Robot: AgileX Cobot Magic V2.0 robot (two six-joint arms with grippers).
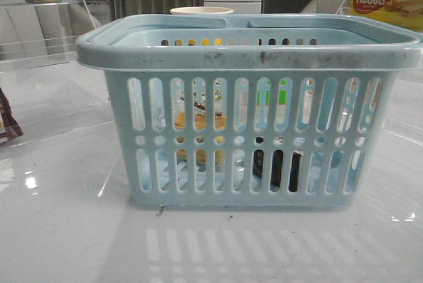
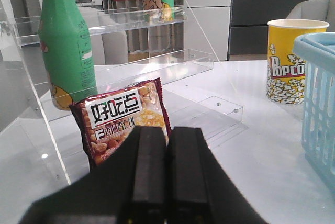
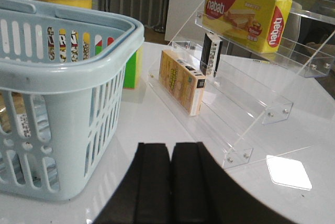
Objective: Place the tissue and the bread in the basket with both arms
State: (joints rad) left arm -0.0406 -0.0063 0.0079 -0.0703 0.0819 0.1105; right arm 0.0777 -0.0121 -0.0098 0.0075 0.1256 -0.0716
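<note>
The light blue basket [image 1: 251, 55] stands in the middle of the table. Through its front slots the golden-brown bread [image 1: 199, 116] in its clear wrapper shows inside on the left. The small dark tissue [image 1: 276, 170] packet lies low inside, right of centre. Neither gripper appears in the front view. My left gripper [image 2: 166, 130] is shut with nothing in it, and the basket's corner [image 2: 320, 103] is off to its side. My right gripper [image 3: 170, 148] is also shut and empty, low over the table beside the basket [image 3: 68, 72].
A dark red-brown snack packet [image 2: 123, 116] and a green bottle [image 2: 65, 41] stand by a clear acrylic shelf [image 2: 157, 67]. A popcorn cup [image 2: 287, 59] is behind the basket. Another acrylic shelf [image 3: 246, 93] holds a yellow nabati box [image 3: 246, 12] and a tan box [image 3: 180, 80].
</note>
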